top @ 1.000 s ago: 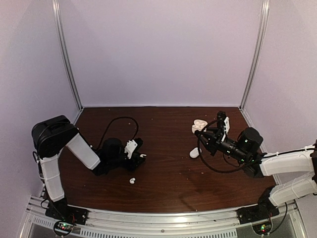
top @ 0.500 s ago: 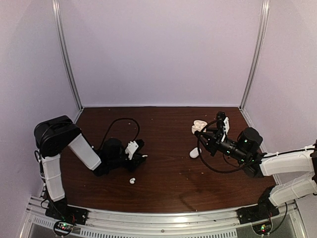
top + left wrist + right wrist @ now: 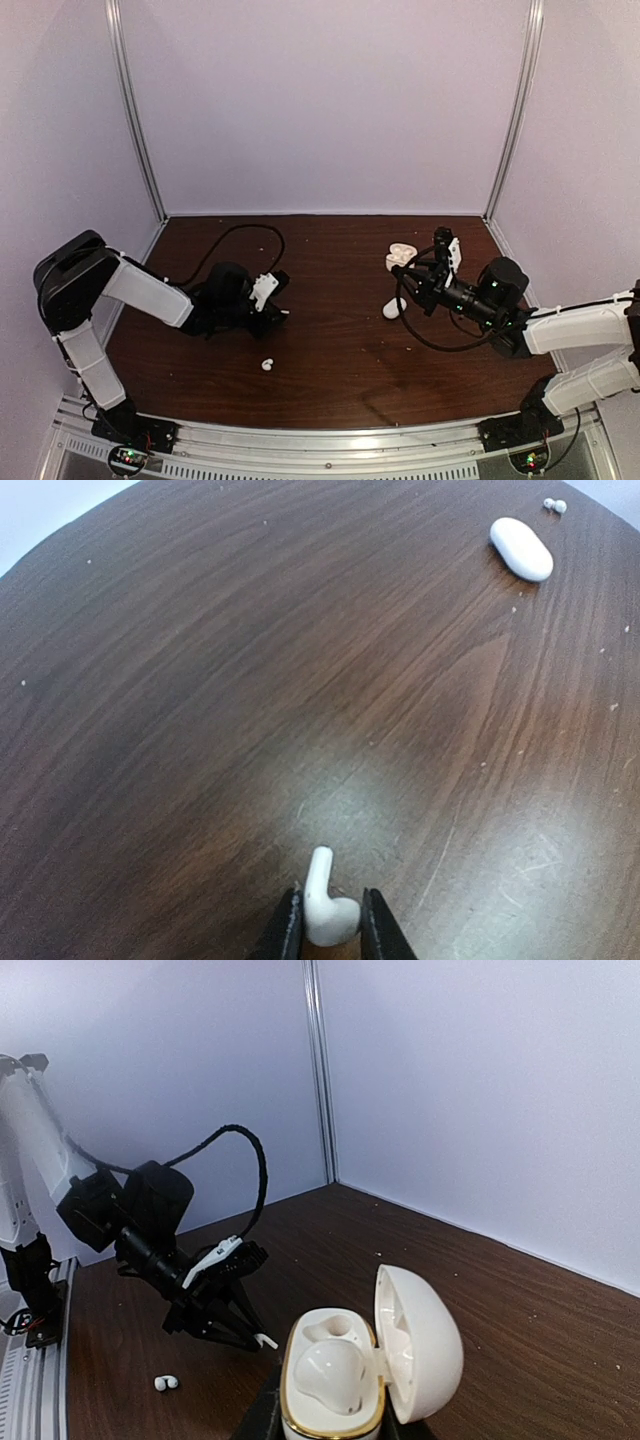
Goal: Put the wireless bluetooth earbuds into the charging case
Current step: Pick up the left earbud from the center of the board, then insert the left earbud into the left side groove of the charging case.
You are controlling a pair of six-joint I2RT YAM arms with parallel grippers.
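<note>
Two YAM arms at the table's edge: the left arm (image 3: 150, 293) and right arm (image 3: 580, 328) wear glossy white shells over their long links, with bulky black joint housings between. A black cable (image 3: 245, 227) loops free at the left wrist (a second cable (image 3: 430, 342) arcs at the right). Green lights dot the left base (image 3: 128, 457). The left gripper (image 3: 326, 922) has matte black fingers (image 3: 290, 928).

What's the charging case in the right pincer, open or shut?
Open: the charging case has its lid hinged up to one side, baring the white wells inside its gold-rimmed base.
</note>
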